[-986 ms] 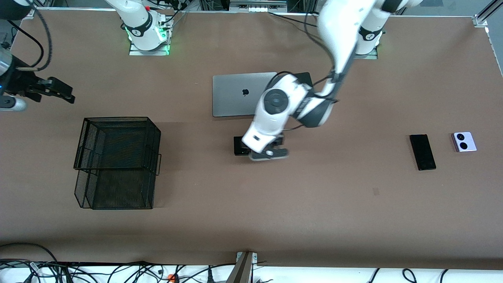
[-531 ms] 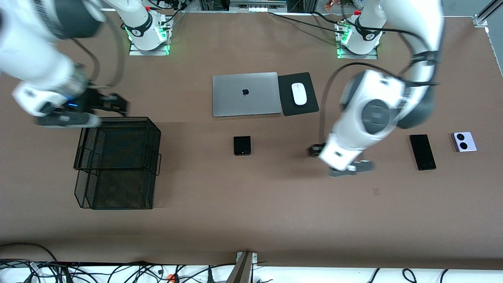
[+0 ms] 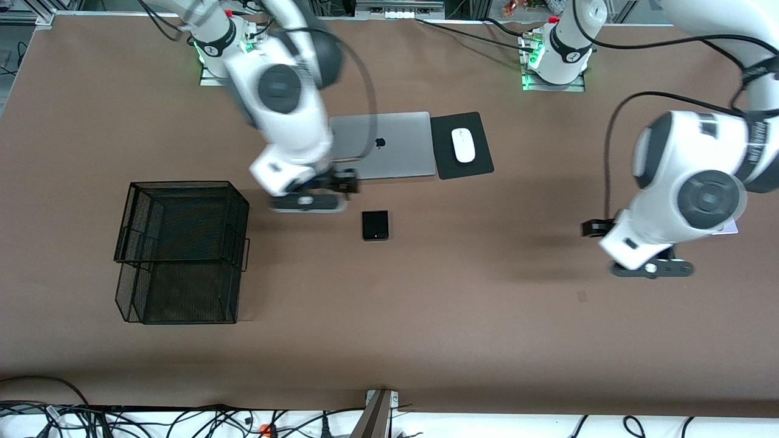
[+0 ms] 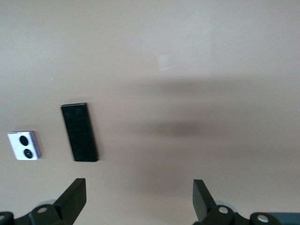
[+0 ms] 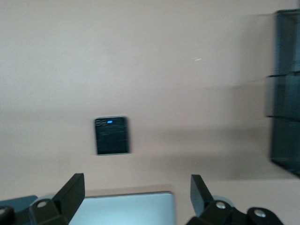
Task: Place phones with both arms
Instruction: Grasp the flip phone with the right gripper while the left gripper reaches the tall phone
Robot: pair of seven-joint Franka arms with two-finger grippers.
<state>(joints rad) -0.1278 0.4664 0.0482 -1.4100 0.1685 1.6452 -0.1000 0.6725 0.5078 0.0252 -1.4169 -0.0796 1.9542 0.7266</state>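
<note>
A small square black flip phone (image 3: 375, 225) lies flat mid-table, nearer the front camera than the laptop. My right gripper (image 3: 344, 182) hangs open and empty over the laptop's near edge, close to this phone (image 5: 112, 135); its fingers (image 5: 72, 194) hold nothing. Toward the left arm's end, my left gripper (image 3: 599, 230) is open and empty over bare table. Its wrist view shows the long slim black slab (image 4: 79, 132) and the lavender-white square phone (image 4: 24, 145) lying side by side, apart from the gripper (image 4: 139, 199). In the front view the left arm covers both.
A black wire basket (image 3: 182, 249) stands toward the right arm's end. The closed grey laptop (image 3: 395, 146) lies between the bases, beside a black mouse pad (image 3: 481, 164) with a white mouse (image 3: 464, 145). Cables run along the table's near edge.
The left arm swung from the flip phone toward its own end, over the slab phone. The right arm swept from the table's end past the basket to the laptop's edge. Both grippers stayed open.
</note>
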